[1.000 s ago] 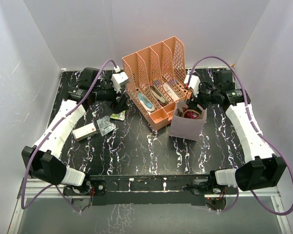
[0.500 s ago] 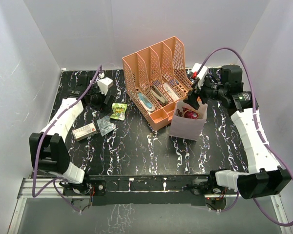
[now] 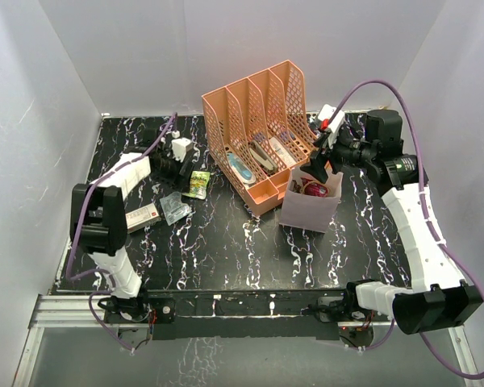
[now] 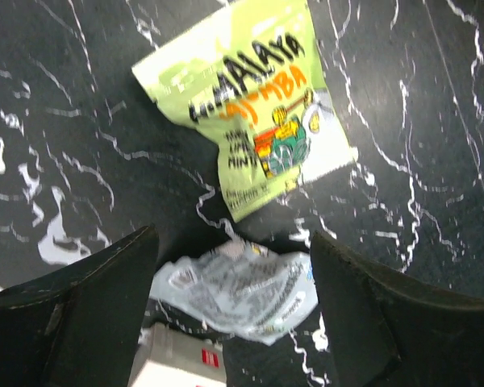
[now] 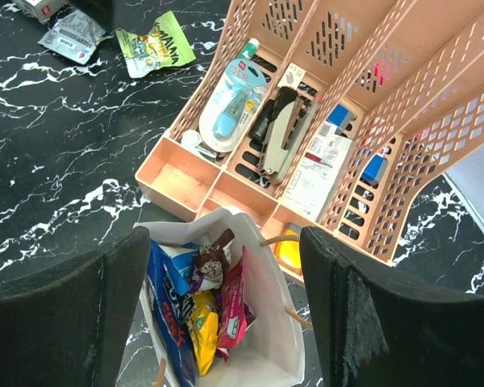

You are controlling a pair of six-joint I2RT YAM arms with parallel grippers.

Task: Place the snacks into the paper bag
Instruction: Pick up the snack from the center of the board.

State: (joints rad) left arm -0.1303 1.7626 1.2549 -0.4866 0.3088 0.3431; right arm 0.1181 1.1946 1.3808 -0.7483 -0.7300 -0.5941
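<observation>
Left of organiser [image 3: 258, 105], left gripper [image 4: 234, 238] spread empty above green packet [image 4: 250, 105], clear packet [image 4: 242, 294]; right gripper [image 5: 224, 234] spread empty above bag [image 5: 274, 347] by organiser.

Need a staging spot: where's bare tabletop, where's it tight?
Free: near strip of the table in front of the paper bag and organiser. Tight: green packet, clear wrapper and white bar bunched left of the organiser.

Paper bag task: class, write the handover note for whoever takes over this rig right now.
Left end effector: open, empty, over the green packet and clear wrapper.
Right end effector: open, empty, above the paper bag.
Done: several snacks lie in the bag.
Left: green packet, clear wrapper and white-red packet are on the table, left of the organiser.
</observation>
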